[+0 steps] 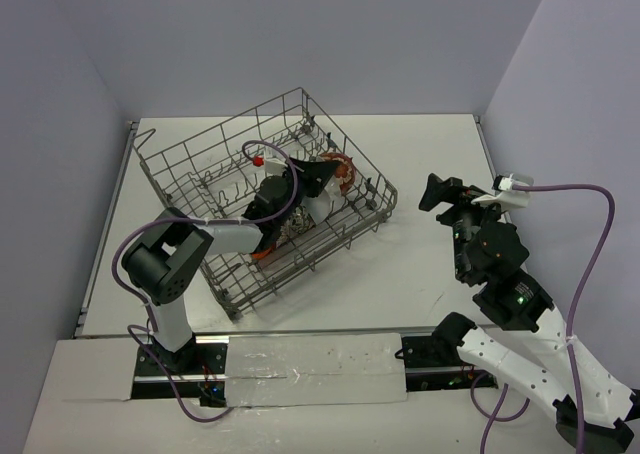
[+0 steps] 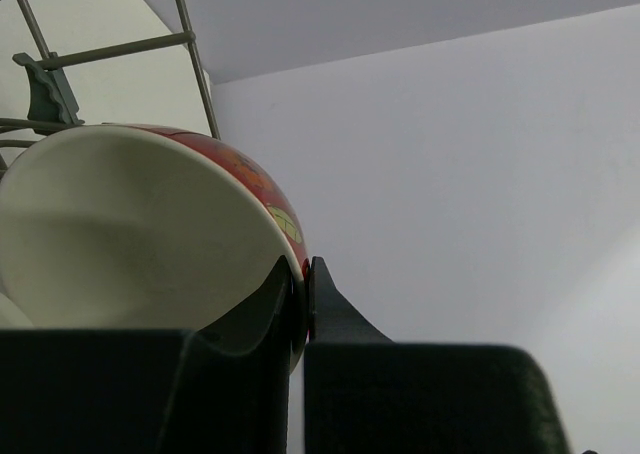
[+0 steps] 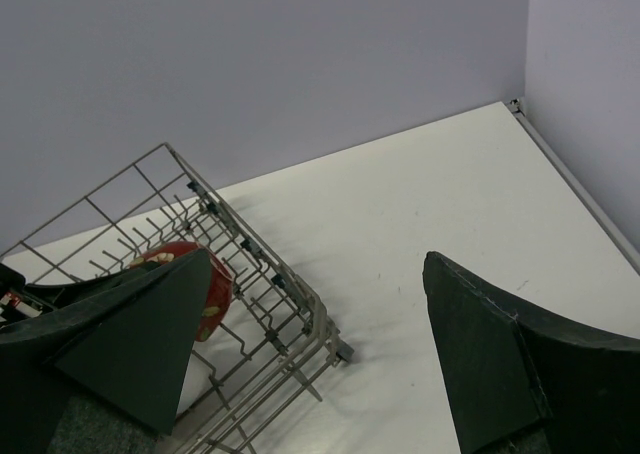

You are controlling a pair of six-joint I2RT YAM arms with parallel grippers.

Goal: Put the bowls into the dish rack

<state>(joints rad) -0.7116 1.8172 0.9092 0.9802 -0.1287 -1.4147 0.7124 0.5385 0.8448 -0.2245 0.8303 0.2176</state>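
no readable text, labels or numbers anywhere

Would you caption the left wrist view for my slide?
The left gripper pinches the bowl by its rim, dish rack behind.

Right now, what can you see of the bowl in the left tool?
The bowl is glossy, ceramic-looking, plain white inside, red outside with yellow-green patterning. It is tipped on edge, mouth toward the wrist camera. The left tool is shut on its rim, one finger inside, one outside. It is within the dish rack; contact with wires is unclear.

A bowl (image 1: 343,174) is inside the dish rack (image 1: 200,160) (left part of the table (image 1: 430,144)).
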